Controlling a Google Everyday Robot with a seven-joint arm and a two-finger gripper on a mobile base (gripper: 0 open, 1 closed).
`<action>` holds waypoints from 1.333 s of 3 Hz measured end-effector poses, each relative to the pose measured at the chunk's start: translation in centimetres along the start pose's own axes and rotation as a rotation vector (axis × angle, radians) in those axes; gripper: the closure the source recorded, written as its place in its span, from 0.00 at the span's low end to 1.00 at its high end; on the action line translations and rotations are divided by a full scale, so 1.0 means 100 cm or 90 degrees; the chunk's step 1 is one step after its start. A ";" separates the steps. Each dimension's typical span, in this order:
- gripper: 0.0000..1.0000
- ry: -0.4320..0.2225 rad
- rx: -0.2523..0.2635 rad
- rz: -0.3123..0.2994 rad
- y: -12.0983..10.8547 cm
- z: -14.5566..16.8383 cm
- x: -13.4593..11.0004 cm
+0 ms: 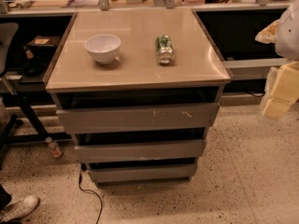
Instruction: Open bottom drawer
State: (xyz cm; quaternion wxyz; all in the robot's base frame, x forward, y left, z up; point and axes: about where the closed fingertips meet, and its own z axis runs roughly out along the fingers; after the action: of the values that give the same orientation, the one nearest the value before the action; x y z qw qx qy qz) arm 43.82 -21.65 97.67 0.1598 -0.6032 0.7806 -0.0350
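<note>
A grey cabinet with three drawers stands in the middle of the camera view. The bottom drawer (142, 173) is the lowest grey front, just above the floor, with a dark gap along its top edge. It looks pushed in. My gripper (280, 93) shows as cream-coloured blocks at the right edge, level with the top drawer (138, 117). It hangs well to the right of the cabinet, touching nothing. The white arm (289, 31) rises above it.
On the cabinet top (140, 73) sit a white bowl (103, 47) and a can on its side (164, 49). A black cable (88, 195) runs over the speckled floor at the front left. A small bottle (54, 148), a chair base and a shoe (18, 208) are at left.
</note>
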 end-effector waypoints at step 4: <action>0.00 -0.041 -0.147 0.023 0.133 0.145 0.016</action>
State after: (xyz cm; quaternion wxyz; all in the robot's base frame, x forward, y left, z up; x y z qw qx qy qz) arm 35.29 -17.61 80.31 0.1149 -0.6043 0.7846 0.0777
